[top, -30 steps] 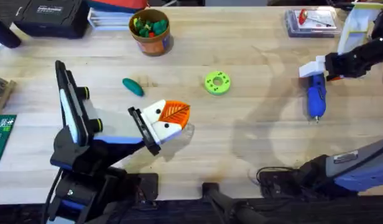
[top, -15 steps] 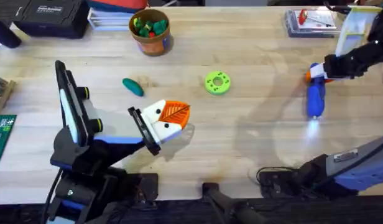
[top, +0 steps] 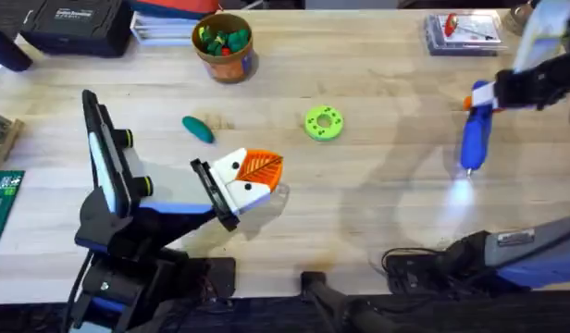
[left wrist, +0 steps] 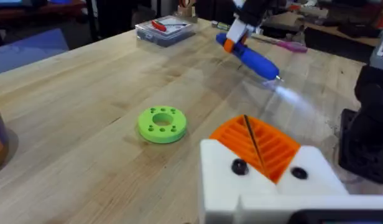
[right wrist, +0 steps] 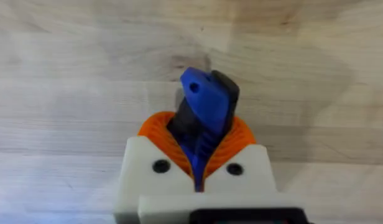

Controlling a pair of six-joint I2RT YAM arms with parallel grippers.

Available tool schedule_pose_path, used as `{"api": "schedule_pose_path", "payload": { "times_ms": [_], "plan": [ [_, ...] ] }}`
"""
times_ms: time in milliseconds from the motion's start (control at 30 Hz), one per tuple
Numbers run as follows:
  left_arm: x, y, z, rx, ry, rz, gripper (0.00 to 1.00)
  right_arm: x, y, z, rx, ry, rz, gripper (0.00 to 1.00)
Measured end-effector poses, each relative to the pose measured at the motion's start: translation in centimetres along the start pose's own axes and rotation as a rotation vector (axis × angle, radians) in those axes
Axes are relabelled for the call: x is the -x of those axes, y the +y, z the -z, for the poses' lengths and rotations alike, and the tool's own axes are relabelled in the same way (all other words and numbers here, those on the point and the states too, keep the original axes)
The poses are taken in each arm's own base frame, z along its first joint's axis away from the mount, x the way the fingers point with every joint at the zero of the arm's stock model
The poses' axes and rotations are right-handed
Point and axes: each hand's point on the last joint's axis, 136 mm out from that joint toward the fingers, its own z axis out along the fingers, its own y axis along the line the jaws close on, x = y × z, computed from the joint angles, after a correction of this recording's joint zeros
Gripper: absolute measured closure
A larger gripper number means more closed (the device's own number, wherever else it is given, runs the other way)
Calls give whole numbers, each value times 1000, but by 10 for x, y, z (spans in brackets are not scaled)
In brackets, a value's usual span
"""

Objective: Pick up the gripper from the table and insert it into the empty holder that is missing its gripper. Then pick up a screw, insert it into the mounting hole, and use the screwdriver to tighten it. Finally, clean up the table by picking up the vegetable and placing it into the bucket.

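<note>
Green and small, your vegetable (top: 198, 129) lies on the bench (top: 377, 83) at the left, below the bucket (top: 224, 46) near the far edge. Your left claw (top: 258, 176) rests low near the middle, its orange pads pressed together on nothing. A lime disc (top: 323, 123) sits just beyond it. Far right, your right claw (top: 489, 95) clamps the blue screwdriver (top: 474, 134), lifted, tip lit and angled toward you.

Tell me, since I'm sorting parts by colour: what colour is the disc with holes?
Lime green disc, clearest in the left wrist view.
</note>
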Motion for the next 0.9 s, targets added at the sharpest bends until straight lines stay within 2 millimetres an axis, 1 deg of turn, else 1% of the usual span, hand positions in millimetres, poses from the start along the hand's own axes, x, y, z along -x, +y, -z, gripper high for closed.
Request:
{"api": "schedule_pose_path", "payload": {
  "times_ms": [133, 233, 400, 467, 567, 700, 733, 900],
  "plan": [
    [0, 0, 0, 0, 0, 0, 996, 16, 9, 49, -25, -132, 11, 971],
    [0, 0, 0, 0, 0, 0, 996, 19, 22, 84, -22, -208, 17, 971],
    [0, 0, 0, 0, 0, 0, 996, 24, 42, 129, -27, -334, 33, 971],
    [0, 0, 0, 0, 0, 0, 996, 23, 55, 142, -17, -388, 48, 971],
    [0, 0, 0, 0, 0, 0, 996, 20, 81, 156, 10, -474, 72, 971],
    [0, 0, 0, 0, 0, 0, 996, 22, 121, 171, 54, -627, 122, 971],
    [0, 0, 0, 0, 0, 0, 996, 27, 154, 190, 119, -780, 153, 971],
    [0, 0, 0, 0, 0, 0, 996, 35, 206, 227, 272, -1042, 194, 971]
  ]
}}
